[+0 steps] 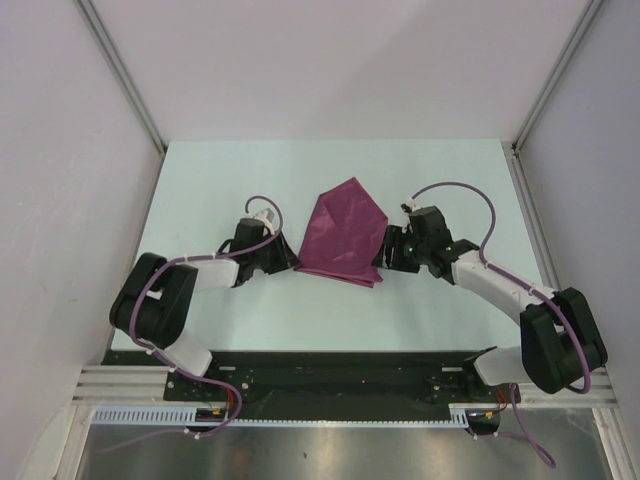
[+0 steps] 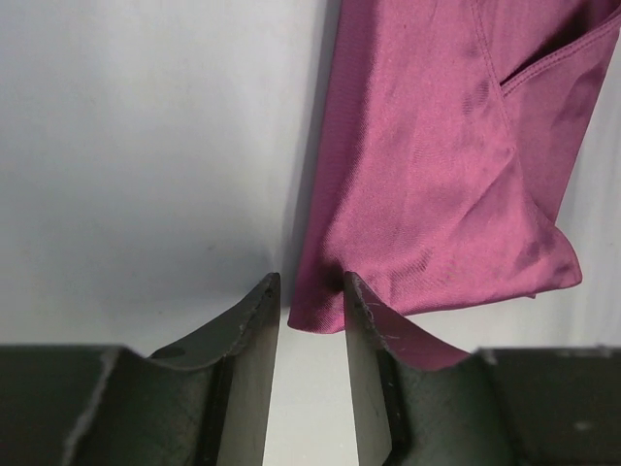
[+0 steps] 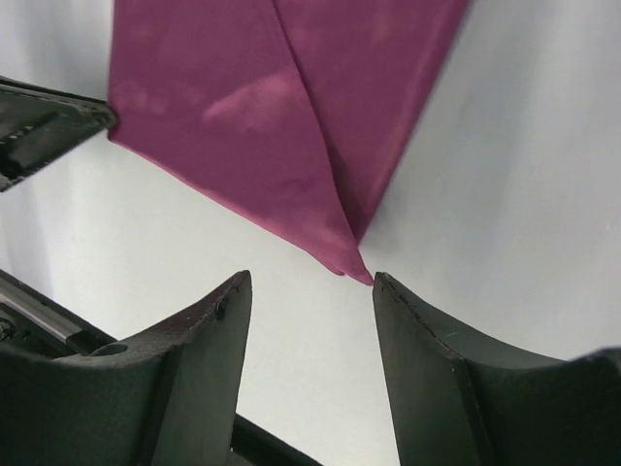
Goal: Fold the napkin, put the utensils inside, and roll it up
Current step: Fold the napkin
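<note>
Pale walls (image 1: 330, 70) close in the light surface (image 1: 200, 190) on three sides. The napkin (image 1: 345, 232) lies near its middle, between my two arms. It is folded over itself into an uneven shape, with a peak pointing away from me and a broader edge on the near side. My left pincer (image 1: 288, 257) sits low at the napkin's near left corner, and my right pincer (image 1: 386, 252) is at its right edge.

Through my left wrist camera, the left pincer (image 2: 310, 291) is parted by a narrow gap, with bare surface showing between the fingers (image 2: 254, 325). The plum cloth's corner lies right at the tips, its edge against the right-hand one. Nothing is pinched. A stitched hem shows at the upper right of that view.

Through my right wrist camera, the right pincer (image 3: 309, 282) stands open wider and holds nothing. A fold line runs down the cloth to a sharp point just beside the tip of the right-hand finger (image 3: 417, 330). I cannot tell whether the two touch.
</note>
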